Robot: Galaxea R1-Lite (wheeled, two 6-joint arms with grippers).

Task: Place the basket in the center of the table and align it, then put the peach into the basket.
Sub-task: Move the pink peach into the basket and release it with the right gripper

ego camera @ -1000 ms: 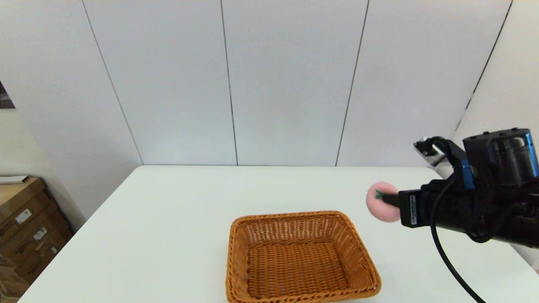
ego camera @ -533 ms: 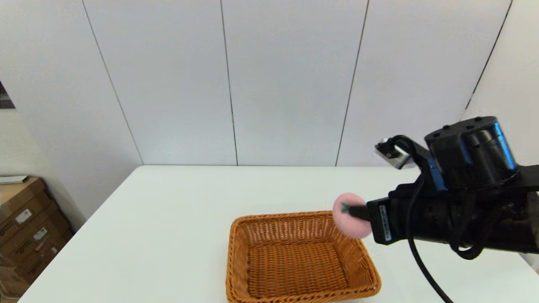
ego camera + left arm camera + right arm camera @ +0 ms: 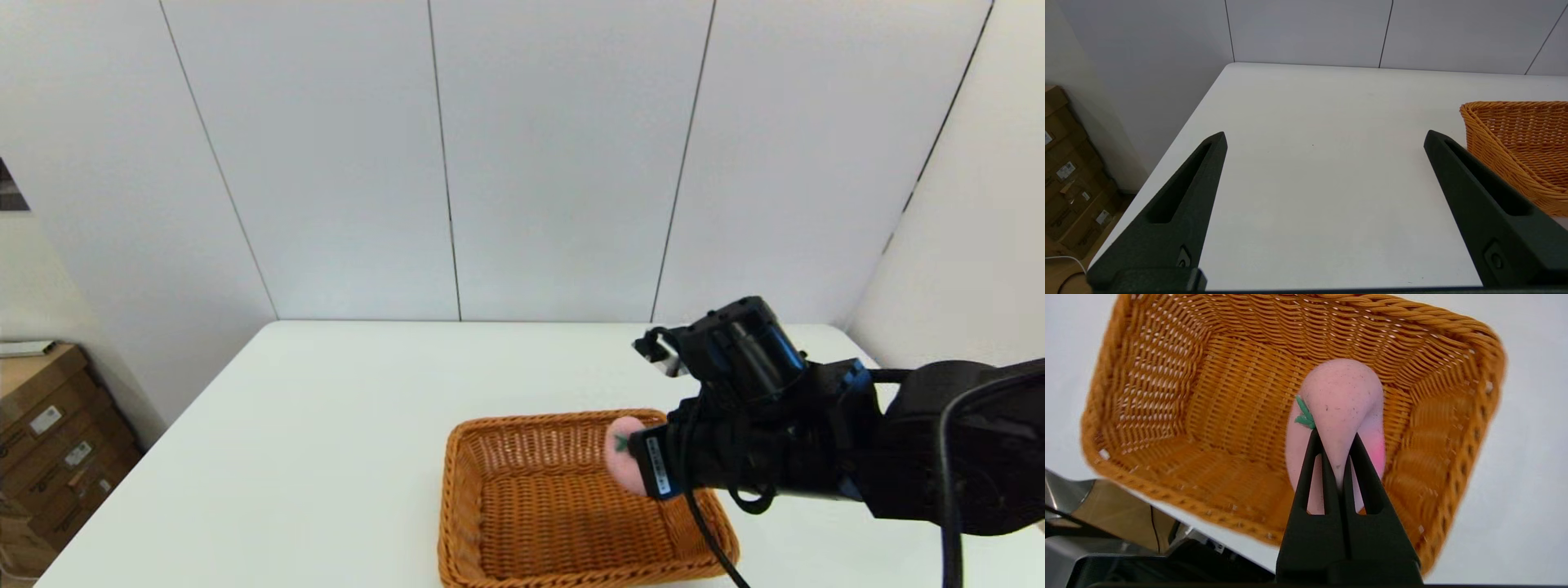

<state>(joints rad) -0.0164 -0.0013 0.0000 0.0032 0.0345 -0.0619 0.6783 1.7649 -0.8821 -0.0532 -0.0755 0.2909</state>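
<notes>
The left claw (image 3: 1323, 139) hangs idle over bare tabletop (image 3: 1306, 196), its fingers spread wide apart and holding nothing; the basket (image 3: 1519, 143) lies just off to its right side.

The right claw (image 3: 1336, 443) is clamped on the peach (image 3: 1345, 400), its two fingers pinched so hard that the soft flesh folds between them. The green stem mark shows on the fruit beside the fingertips. In the head view the peach (image 3: 624, 461) hangs above the basket (image 3: 563, 506), inside the rim line and toward the right wall; directly beyond the claw lies the woven floor, with nothing in it. Whether the peach touches the weave cannot be told, though it looks lifted clear.

Judging by how things lie, the first part looks done: the basket sits about midway across the tabletop, toward its near edge, and squared to its edges. What is left is the second part's end: lowering a little, opening the fingers and drawing the arm away.

Farther off, the tabletop runs to the white panelled wall.
</notes>
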